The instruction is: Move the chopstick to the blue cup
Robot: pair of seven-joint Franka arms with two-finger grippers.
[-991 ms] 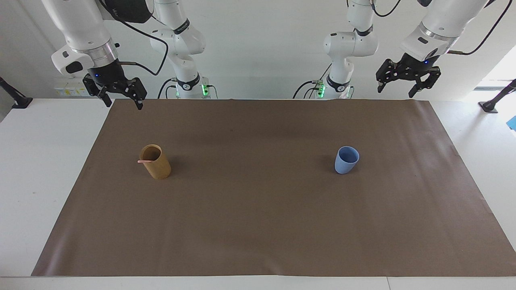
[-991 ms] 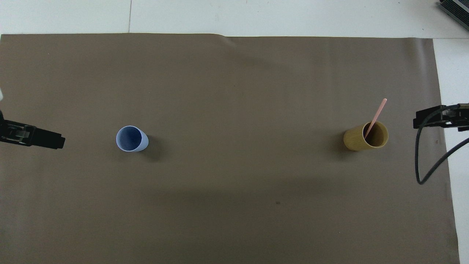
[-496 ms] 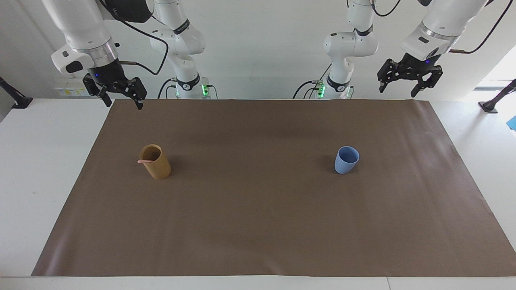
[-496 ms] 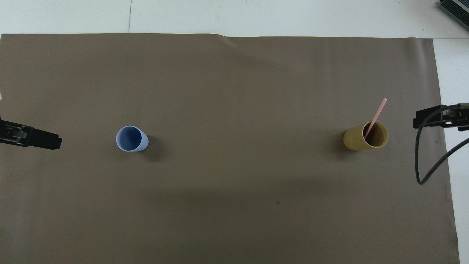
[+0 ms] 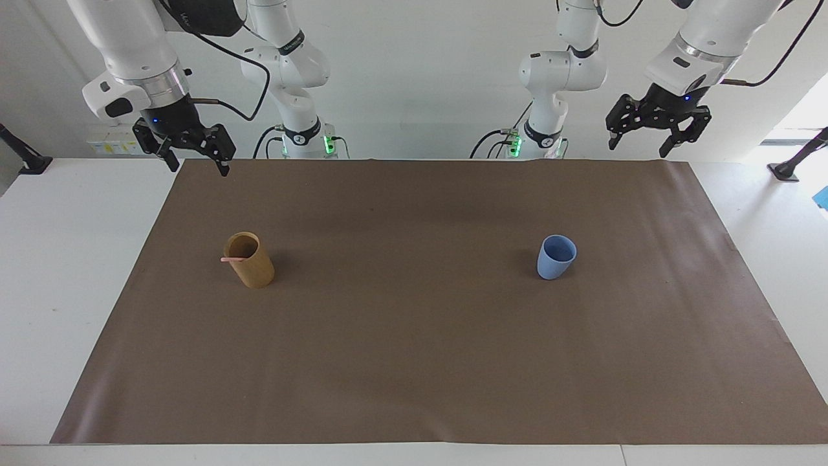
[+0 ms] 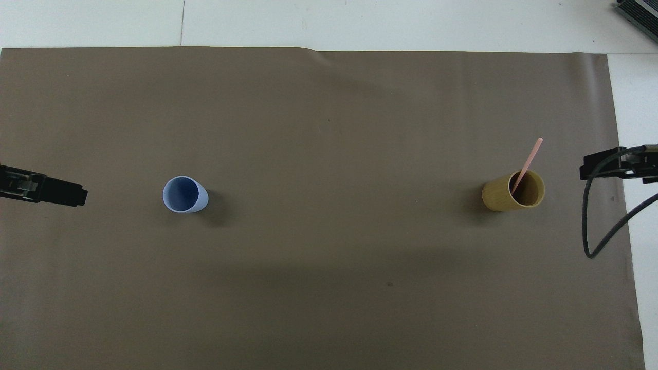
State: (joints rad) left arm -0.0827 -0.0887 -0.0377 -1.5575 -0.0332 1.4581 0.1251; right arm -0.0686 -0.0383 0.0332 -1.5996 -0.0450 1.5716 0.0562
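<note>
Chopstick [image 6: 527, 163], thin and pale pink, stood inside the tan cup [image 6: 501, 195], its lower end within the cup and its upper part leaning out over the rim. In the facing view only a short pink length [image 5: 230, 259] showed across the cup's mouth. The tan cup [image 5: 252, 266] stood upright on the brown mat [image 5: 414, 362], toward the right arm's end of the table. The blue cup [image 5: 555, 257] stood upright on the same mat, well apart from the tan cup, toward the left arm's end of the table; the overhead view looked into its open mouth [image 6: 181, 192], and nothing could be seen in it. The two cups lay about equally near the robots. The mat covered most of the white table [image 5: 58, 272].

The right gripper [image 5: 197, 163] hung raised near the middle of the mat's side edge at the right arm's end, its fingers apart and holding nothing. The left gripper [image 5: 637, 147] hung raised near the middle of the mat's side edge at the left arm's end, its fingers likewise apart and holding nothing. Neither gripper touched a cup or the chopstick. In the overhead view only dark parts of the left gripper [image 6: 51, 190] and the right gripper [image 6: 611, 165] showed at the frame's edges.
</note>
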